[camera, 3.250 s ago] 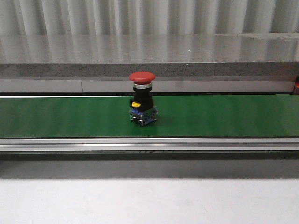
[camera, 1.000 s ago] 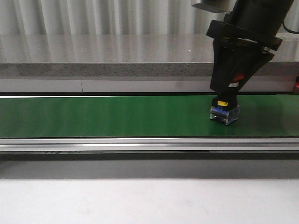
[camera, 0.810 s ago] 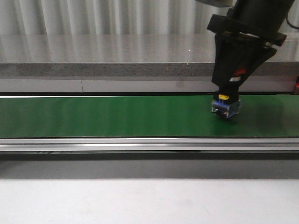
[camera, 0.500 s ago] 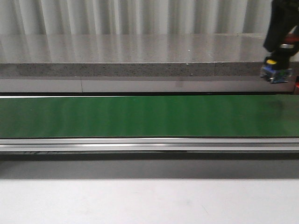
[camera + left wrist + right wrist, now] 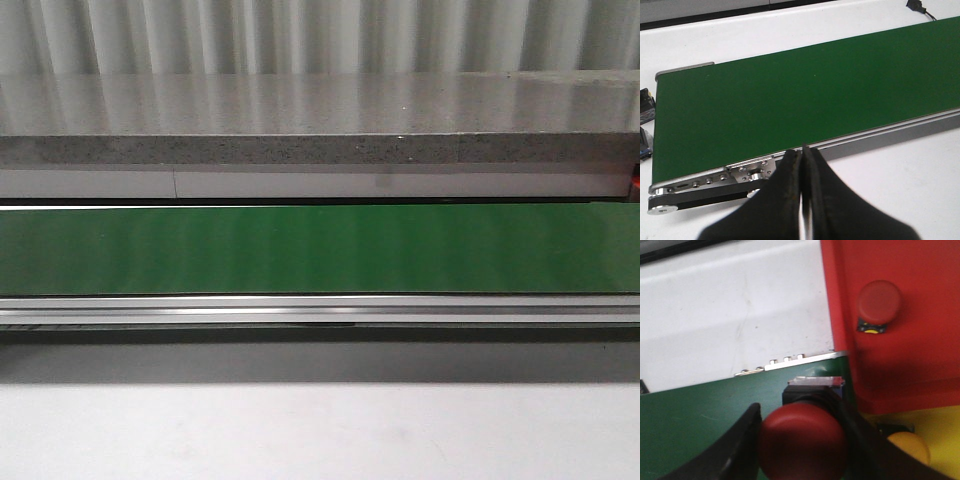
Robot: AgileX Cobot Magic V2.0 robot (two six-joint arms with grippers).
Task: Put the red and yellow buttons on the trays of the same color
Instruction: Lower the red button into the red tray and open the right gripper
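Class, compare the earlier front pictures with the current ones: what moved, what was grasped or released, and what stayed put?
The red button rode right along the belt; the right gripper came down, closed its jaws on it, lifted it and carried it off to the right, out of the front view. It now holds it near the red tray, where another red button sits. The belt's place and the counter are unchanged.

My right gripper (image 5: 800,440), black, holds a red button (image 5: 802,442). The belt (image 5: 320,248) is plain green, the tray (image 5: 900,365) red with another red button (image 5: 879,302), beside a yellow tray (image 5: 935,430).
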